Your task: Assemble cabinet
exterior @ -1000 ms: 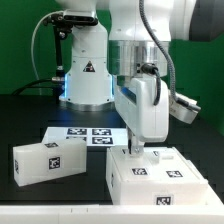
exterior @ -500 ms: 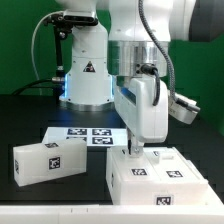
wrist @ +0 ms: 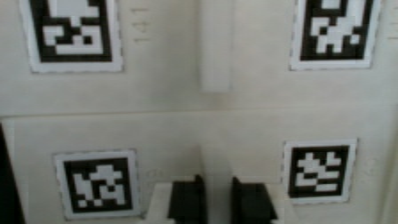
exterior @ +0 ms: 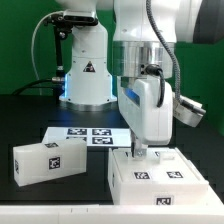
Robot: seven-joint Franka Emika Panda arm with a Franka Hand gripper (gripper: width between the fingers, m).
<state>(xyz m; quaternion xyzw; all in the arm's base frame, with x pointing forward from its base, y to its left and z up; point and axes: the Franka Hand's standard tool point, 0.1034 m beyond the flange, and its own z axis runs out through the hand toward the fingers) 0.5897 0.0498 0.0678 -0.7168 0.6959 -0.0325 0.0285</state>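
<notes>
The cabinet (exterior: 160, 172), the biggest white piece with black-and-white tags on top, lies at the front on the exterior view's right. My gripper (exterior: 138, 151) comes straight down onto its top near the back left corner. In the wrist view the cabinet's top (wrist: 205, 120) fills the frame with several tags. My gripper (wrist: 215, 200) has its two dark fingers close together on either side of a narrow white ridge of the cabinet. A smaller white tagged block (exterior: 48, 160) lies apart at the front left.
The marker board (exterior: 88, 135) lies flat between the block and the cabinet. The robot's white base (exterior: 86, 70) stands behind it, with a black cable looping at the back left. The table is black.
The arm and gripper have shifted slightly toward the exterior view's right. The cabinet's left top part has also shifted slightly right, and the block looks unmoved.
</notes>
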